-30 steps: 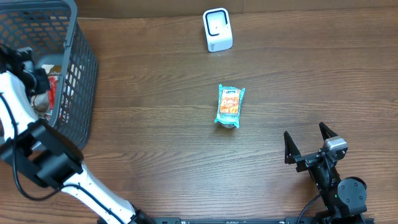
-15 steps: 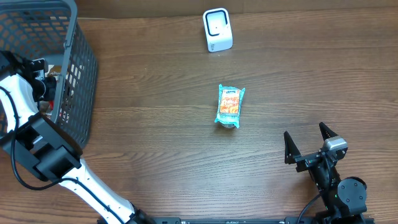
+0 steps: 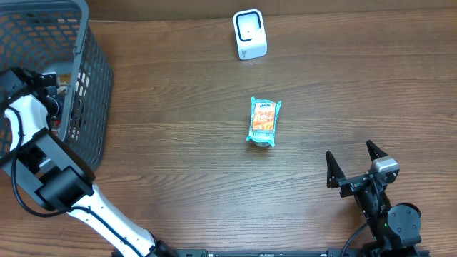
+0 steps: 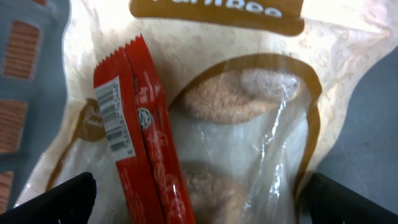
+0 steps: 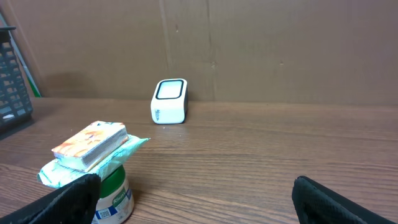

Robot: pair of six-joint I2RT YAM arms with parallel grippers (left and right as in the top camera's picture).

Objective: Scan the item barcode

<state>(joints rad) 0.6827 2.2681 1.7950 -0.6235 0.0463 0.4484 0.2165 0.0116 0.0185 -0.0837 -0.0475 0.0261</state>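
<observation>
In the basket [image 3: 93,78] at the left edge, my left fingers [image 4: 56,199] hang apart over the red bar [image 4: 146,143], barcode [image 4: 115,118] up. I'd close across its width, sparing the bag [image 4: 249,124] beneath. The scanner [image 3: 250,34] stands at the far edge; my right fingers [image 5: 339,202] are apart too.

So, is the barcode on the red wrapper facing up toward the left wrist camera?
Yes, the white barcode shows plainly on the red wrapper, which lies on the clear bag.
</observation>
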